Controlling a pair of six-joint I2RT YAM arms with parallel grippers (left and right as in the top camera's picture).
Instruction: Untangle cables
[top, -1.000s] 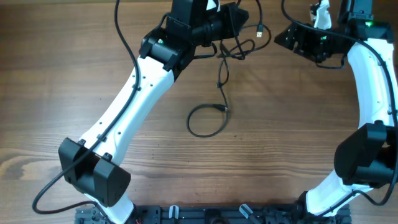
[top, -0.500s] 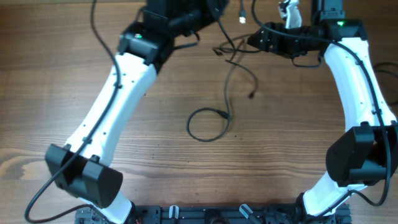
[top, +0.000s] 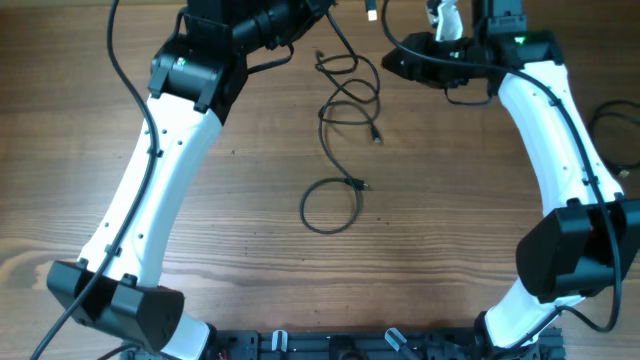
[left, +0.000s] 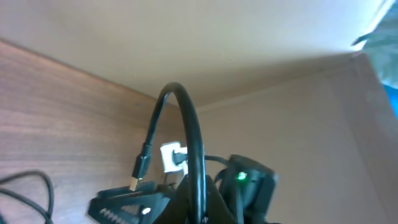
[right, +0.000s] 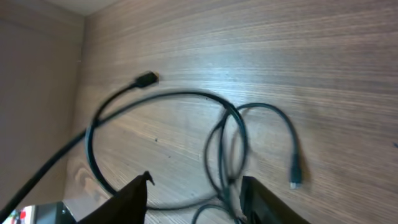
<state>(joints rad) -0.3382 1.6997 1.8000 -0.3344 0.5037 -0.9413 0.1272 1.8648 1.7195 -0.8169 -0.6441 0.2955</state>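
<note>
Cables (top: 347, 92) are seen as a loose tangle in the upper middle of the overhead frame, over the wooden table (top: 480, 230). One cord (top: 330, 205) is laid in a loop lower down, near the centre and runs up into the tangle. The left gripper (left: 194, 198) is clamped on one cord, which arches up from its fingers and ends in a plug (left: 139, 169). The right gripper (right: 196, 182) is seen with fingers apart, strands lying between them; whether they are touched cannot be told.
</note>
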